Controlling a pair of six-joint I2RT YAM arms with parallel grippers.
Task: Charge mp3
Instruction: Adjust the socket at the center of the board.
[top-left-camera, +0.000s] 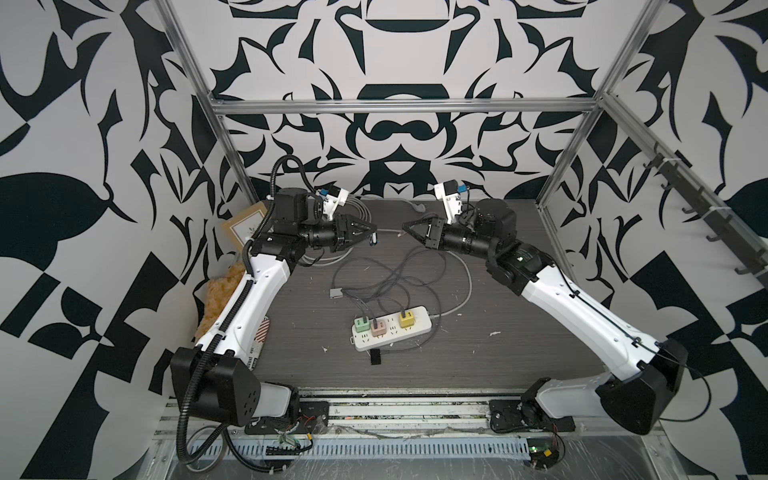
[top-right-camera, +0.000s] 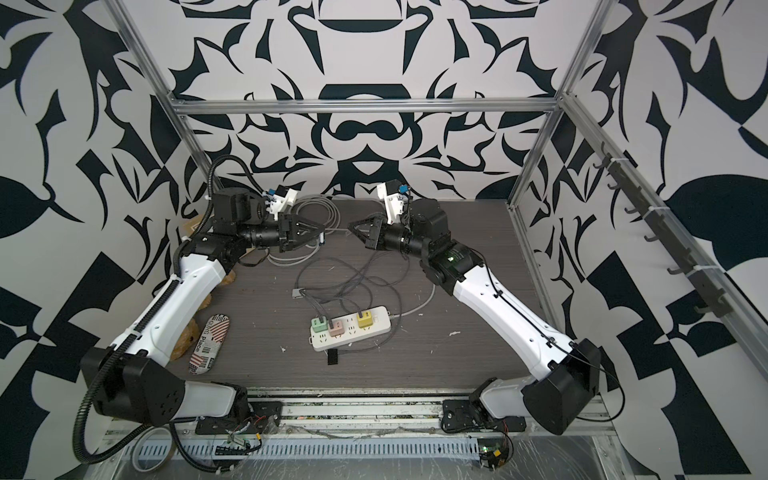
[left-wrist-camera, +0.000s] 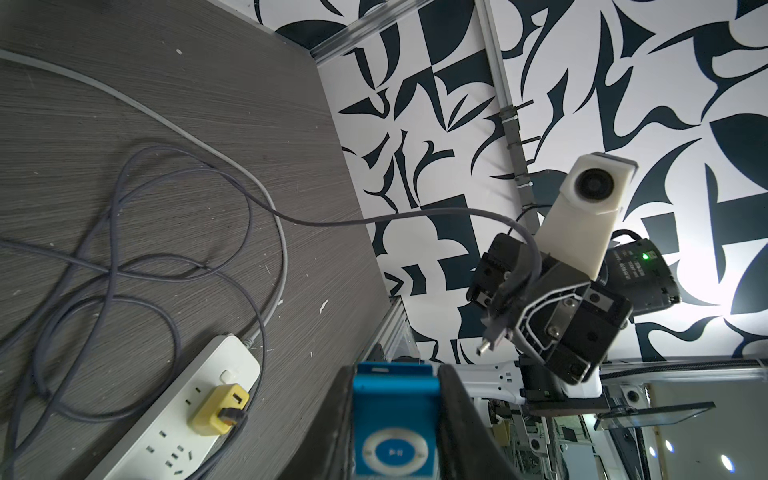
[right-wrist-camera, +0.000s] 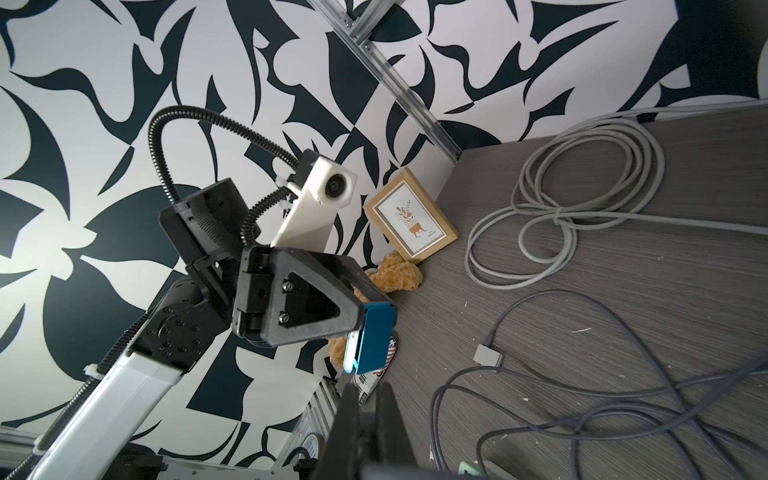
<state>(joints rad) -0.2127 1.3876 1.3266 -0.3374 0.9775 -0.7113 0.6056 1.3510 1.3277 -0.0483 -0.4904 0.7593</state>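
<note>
The mp3 (left-wrist-camera: 395, 419) is a small bright-blue square player with a pale control ring. My left gripper (left-wrist-camera: 397, 370) is shut on it and holds it above the back of the table, as both top views show the mp3 (top-left-camera: 373, 240) (top-right-camera: 322, 237). Facing it across a short gap, my right gripper (top-left-camera: 405, 226) (right-wrist-camera: 369, 388) is shut on the small plug (left-wrist-camera: 488, 347) of a dark grey cable (left-wrist-camera: 332, 220). The plug's metal tip points toward the mp3 (right-wrist-camera: 372, 338). That cable drops into the tangle on the table.
A white power strip (top-left-camera: 409, 328) lies mid-table with green (top-left-camera: 361, 323), pink (top-left-camera: 379, 328) and yellow (top-left-camera: 405, 320) charger cubes, each with a cable. A small black device (top-left-camera: 376, 357) lies in front. A pale cable coil (top-left-camera: 359, 210), picture frame (right-wrist-camera: 411, 220) and plush toy (top-left-camera: 220, 295) sit at left.
</note>
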